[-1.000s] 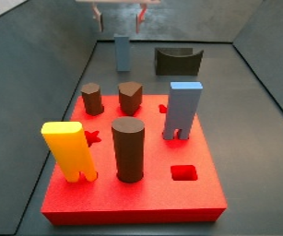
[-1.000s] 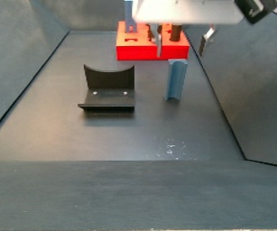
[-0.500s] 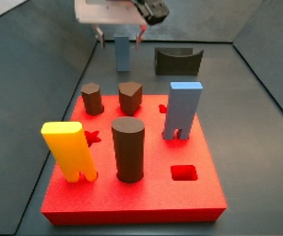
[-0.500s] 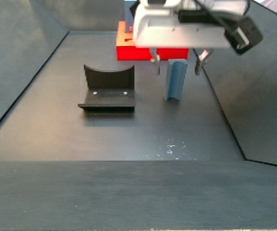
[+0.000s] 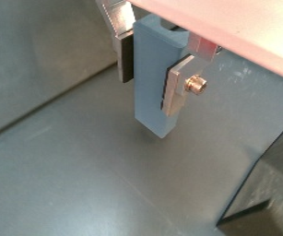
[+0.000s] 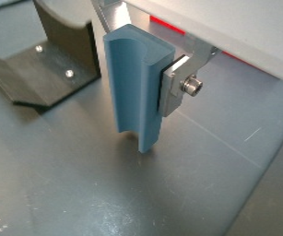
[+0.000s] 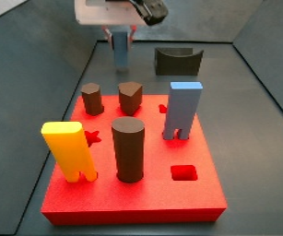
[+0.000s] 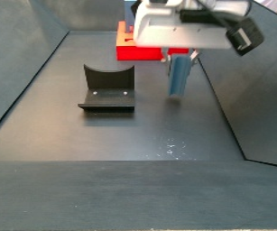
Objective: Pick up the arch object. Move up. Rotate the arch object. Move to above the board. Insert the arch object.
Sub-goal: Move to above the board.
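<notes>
Arch object (image 6: pixel 134 88) upright between hand (image 6: pixel 141 57) fingers

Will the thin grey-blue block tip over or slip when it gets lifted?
Probably not. The slim grey-blue arch object looks stiff, with flat sides that the end effector and its silver fingers squeeze near the top. Standing alone it might tip easily, being tall and narrow. Its smooth faces could slip slightly.
</notes>
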You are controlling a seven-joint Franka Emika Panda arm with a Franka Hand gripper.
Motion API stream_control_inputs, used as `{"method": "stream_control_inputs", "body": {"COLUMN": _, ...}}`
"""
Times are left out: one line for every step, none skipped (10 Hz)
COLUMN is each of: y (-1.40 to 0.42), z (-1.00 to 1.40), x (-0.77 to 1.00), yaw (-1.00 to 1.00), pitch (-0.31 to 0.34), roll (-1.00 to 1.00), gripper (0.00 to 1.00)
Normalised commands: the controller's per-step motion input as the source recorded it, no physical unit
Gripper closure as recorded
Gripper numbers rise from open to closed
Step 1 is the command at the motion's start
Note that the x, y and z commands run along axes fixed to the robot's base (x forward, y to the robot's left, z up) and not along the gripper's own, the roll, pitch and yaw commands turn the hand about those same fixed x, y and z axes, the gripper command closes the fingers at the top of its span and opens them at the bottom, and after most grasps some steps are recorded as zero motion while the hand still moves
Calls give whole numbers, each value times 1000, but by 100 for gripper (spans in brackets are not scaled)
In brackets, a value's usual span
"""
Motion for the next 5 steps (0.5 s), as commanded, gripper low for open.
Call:
{"method": "stream_control_inputs", "body": {"y": 55, "z": 1000, "x": -92, "yaw": -52, "pitch": -26, "roll": -99, "gripper": 100}}
{"method": "stream_control_inputs", "body": {"y": 56, "z": 1000, "x": -85, "yaw": -39, "pitch": 18, "roll": -110, "gripper": 100}}
{"method": "stream_control_inputs", "body": {"y": 55, "z": 1000, "x": -83, "yaw": -33, "pitch": 27, "roll": -115, "gripper": 100}}
{"method": "stream_control_inputs", "body": {"y": 53, "z": 1000, "x": -83, "yaw": -32, "pitch": 19, "roll": -119, "gripper": 100}}
{"method": "stream_control_inputs", "body": {"y": 53, "z": 1000, "x": -82, "yaw": -32, "pitch": 12, "roll": -122, "gripper": 100}}
